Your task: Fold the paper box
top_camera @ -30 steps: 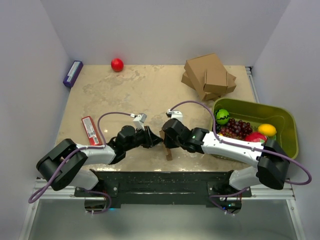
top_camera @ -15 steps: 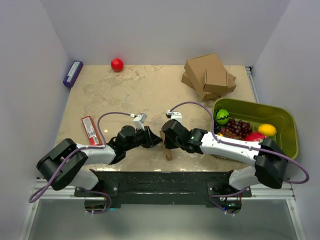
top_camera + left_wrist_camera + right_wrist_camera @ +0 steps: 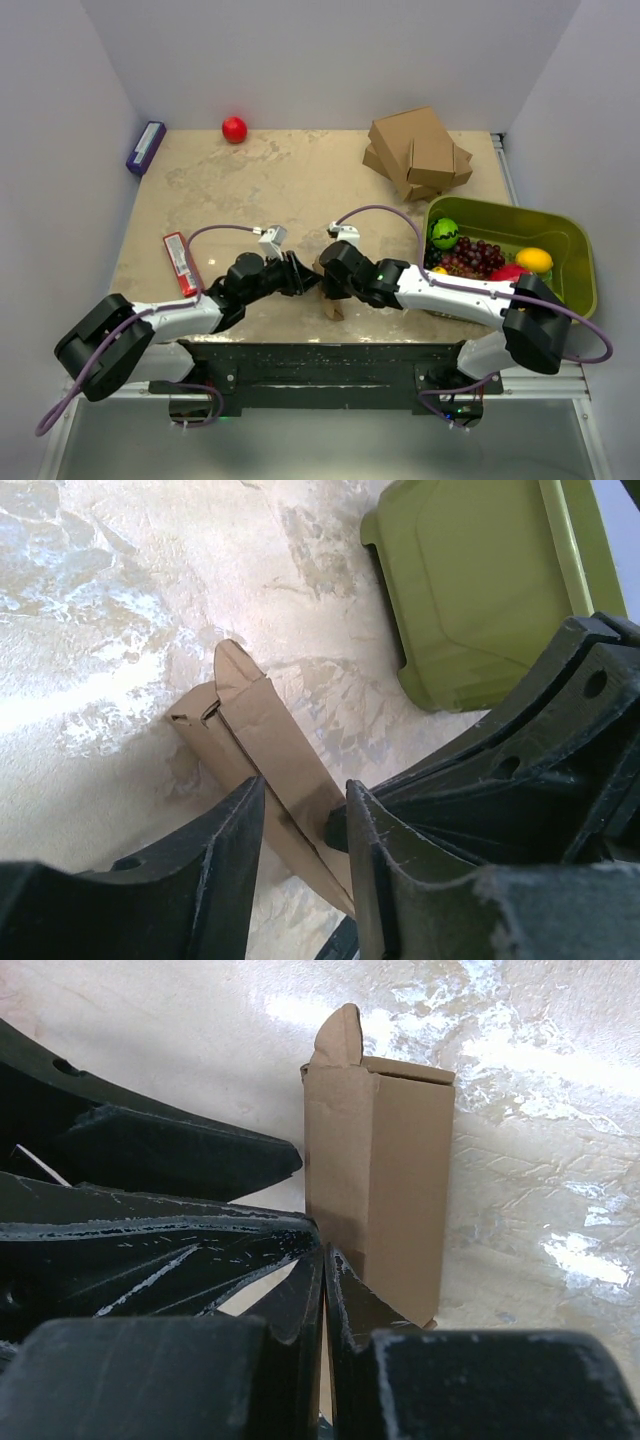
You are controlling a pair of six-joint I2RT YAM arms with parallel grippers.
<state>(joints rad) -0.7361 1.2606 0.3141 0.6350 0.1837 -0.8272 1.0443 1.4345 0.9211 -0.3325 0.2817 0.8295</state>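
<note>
Top external view has the left gripper (image 3: pixel 303 281) at the middle of the near edge of the table (image 3: pixel 250 170), jaws on both sides of the paper box (image 3: pixel 331 303); whether they press it I cannot tell. The box stands upright there, half folded, its top flap loose. The right gripper (image 3: pixel 325 1257) is clenched on its thin wall. With only this pinch, the box may twist, tip or spring open

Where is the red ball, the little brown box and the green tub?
red ball (image 3: pixel 234 129): top view, its middle.
little brown box (image 3: pixel 385 1170): right wrist view, its front side.
green tub (image 3: pixel 575 250): top view, its right wall.
</note>
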